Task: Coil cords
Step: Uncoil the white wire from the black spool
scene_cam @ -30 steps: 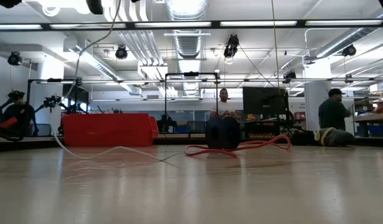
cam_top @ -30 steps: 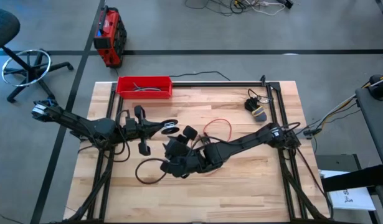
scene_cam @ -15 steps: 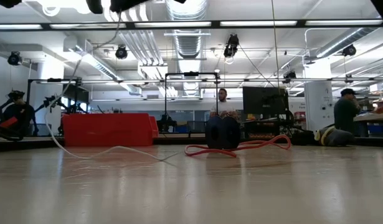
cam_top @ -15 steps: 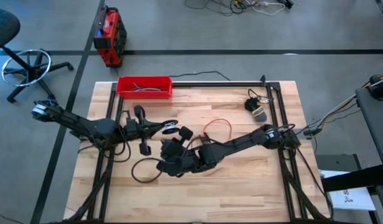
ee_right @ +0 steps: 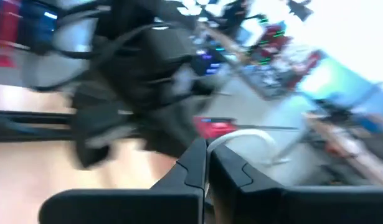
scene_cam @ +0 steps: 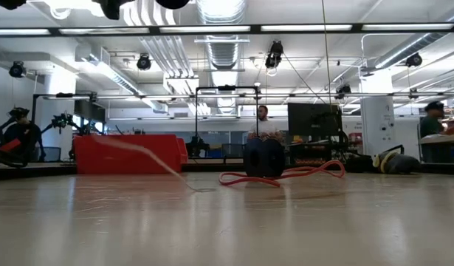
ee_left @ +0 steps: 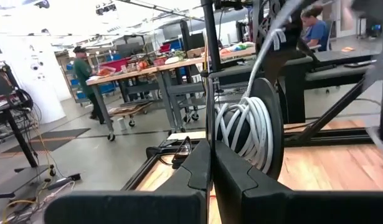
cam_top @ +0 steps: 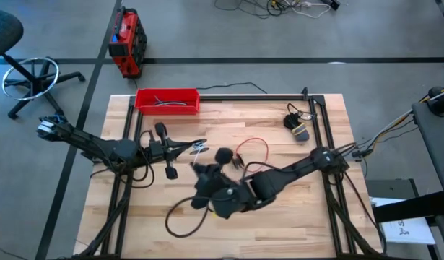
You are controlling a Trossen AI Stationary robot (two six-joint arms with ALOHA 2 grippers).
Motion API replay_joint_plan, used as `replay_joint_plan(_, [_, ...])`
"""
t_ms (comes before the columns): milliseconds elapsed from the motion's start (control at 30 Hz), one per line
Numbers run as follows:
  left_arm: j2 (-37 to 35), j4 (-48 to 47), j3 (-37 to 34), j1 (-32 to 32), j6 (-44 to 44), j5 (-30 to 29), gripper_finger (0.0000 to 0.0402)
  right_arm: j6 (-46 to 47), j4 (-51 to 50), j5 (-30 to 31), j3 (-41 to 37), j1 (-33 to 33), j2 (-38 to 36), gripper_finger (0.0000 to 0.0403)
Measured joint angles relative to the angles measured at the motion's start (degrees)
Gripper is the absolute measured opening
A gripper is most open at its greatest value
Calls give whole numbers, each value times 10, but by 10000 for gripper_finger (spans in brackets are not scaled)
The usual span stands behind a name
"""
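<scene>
Right gripper (cam_top: 223,154): shifted toward the table's right. Thin floppy white cord (scene_cam: 149,154): partly lifted off the wood, slanting slack.

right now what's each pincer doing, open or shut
Left pincer: shut on the rim of a black spool, part of the thin white cord wound in a coil around it.
Right pincer: shut on the same white cord.

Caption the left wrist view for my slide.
Left gripper, fingers shut on a black spool's rim, the white cord's turns wound beside it, above the wooden table.
</scene>
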Motion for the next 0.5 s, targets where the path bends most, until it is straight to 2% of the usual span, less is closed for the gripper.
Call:
replay_joint_plan(133, [-1, -2, 0, 0, -1, -4, 0, -37, -53, 101, -1, 16, -32, 2])
replay_joint_plan(233, [-9, 0, 0, 0, -7, -4, 0, 11, -145, 145, 0, 27, -50, 2])
replay_joint_plan(333, [-21, 1, 8, 0, -38, -3, 0, 157, -272, 119, 0, 33, -58, 2])
replay_joint_plan(433, [-38, 5, 21, 0, -61, -2, 0, 319, -399, 41, 0, 30, -59, 2])
replay_joint_plan(500, [-51, 5, 30, 0, -62, 1, 0, 393, -451, -13, -1, 24, -51, 2])
